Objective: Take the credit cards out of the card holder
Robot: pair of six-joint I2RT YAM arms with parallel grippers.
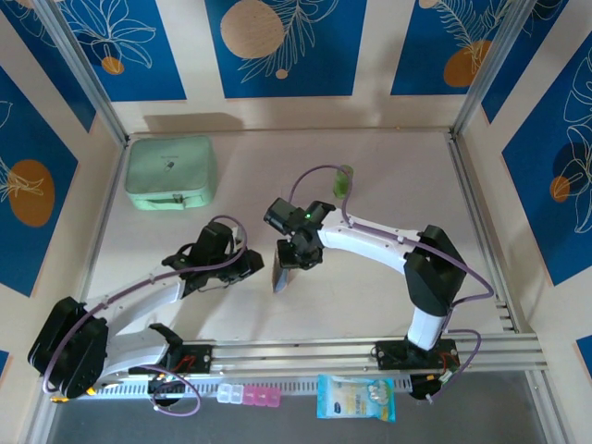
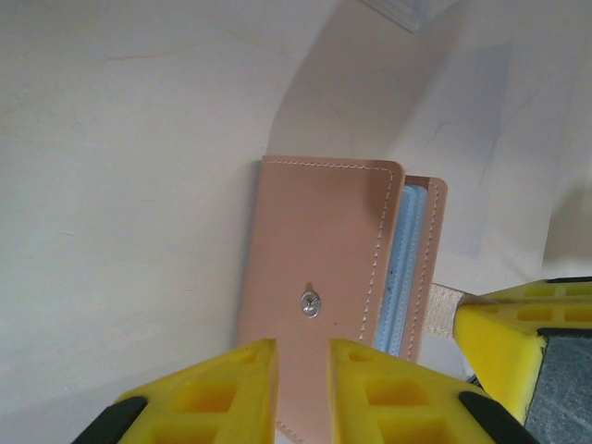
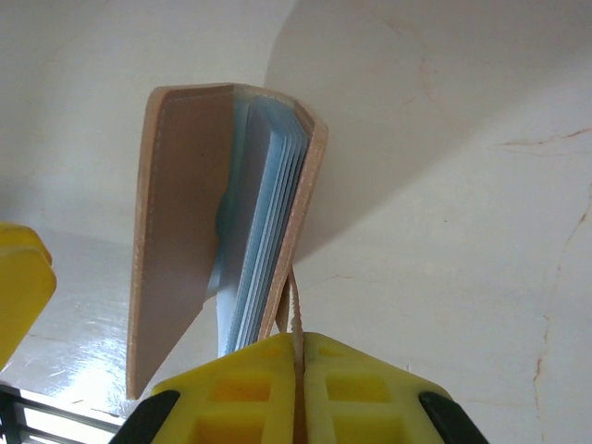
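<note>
Right fingers (image 3: 240,375) pinch thin snap tab (image 3: 293,305) of tan-pink leather bifold card holder (image 3: 176,213); left fingers (image 2: 231,384) slightly spread; tab may slip, holder falls.

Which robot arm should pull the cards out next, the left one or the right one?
Probably the left. The right tool is shut on the card holder's snap tab, keeping it propped open, so it's busy. The left tool is free, slightly open, right at the holder.
</note>
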